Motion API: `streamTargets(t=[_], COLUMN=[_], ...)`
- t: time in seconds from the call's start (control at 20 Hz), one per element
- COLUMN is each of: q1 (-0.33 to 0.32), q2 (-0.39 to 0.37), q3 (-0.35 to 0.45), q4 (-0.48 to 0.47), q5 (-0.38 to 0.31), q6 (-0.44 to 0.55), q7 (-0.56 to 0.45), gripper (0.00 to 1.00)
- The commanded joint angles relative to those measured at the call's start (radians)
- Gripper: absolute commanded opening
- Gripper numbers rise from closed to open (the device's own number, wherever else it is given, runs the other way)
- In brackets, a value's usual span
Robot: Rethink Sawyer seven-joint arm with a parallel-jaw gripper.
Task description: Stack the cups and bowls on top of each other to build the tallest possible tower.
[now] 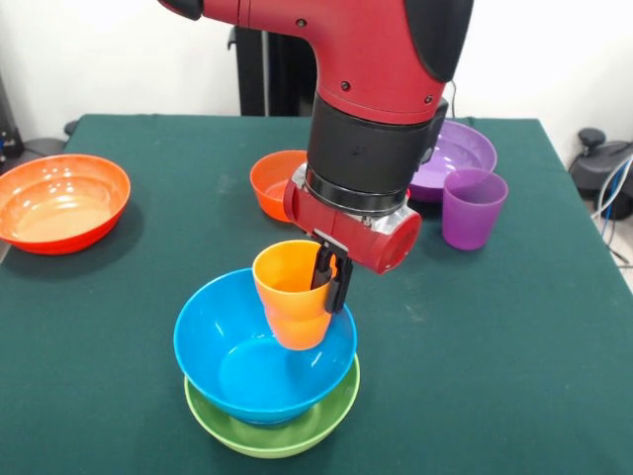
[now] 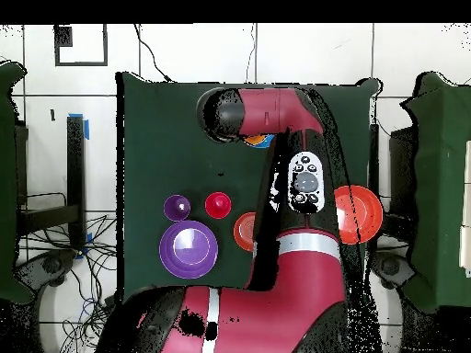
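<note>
Jaws clamped on the orange cup (image 1: 292, 295) rim: one black finger (image 1: 326, 272) inside the cup, the gripper (image 1: 332, 280) at its right side, front view centre.

Cup is held upright at the light blue bowl (image 1: 237, 356), which is nested in the lime green bowl (image 1: 297, 433) at bottom centre; can't tell if the cup base touches the blue bowl's floor. Small orange bowl (image 1: 269, 181) sits behind the arm, empty as far as it shows. Wide orange-red bowl (image 1: 61, 203) at far left, empty. Wide purple bowl (image 1: 463, 150) at upper right, purple cup (image 1: 473, 208) just in front of it, both empty. Overhead: red cup (image 2: 218, 204) beside the purple cup, arm hides the stack. All on the green worktop (image 1: 514, 346).
</note>
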Motion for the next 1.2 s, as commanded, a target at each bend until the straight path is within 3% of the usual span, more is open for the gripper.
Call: streamTargets(t=[0.05,0.7,1.2], q1=[-0.003,-0.051,-0.052], q2=[0.002,0.007,0.077], q3=[0.049,0.068,0.089], q4=[0.027,-0.045,-0.238], q5=[-0.085,-0.074,-0.056], q6=[0.106,0.178,0.328], q7=[-0.274,-0.346,-0.363], gripper=[0.00,0.00,0.00])
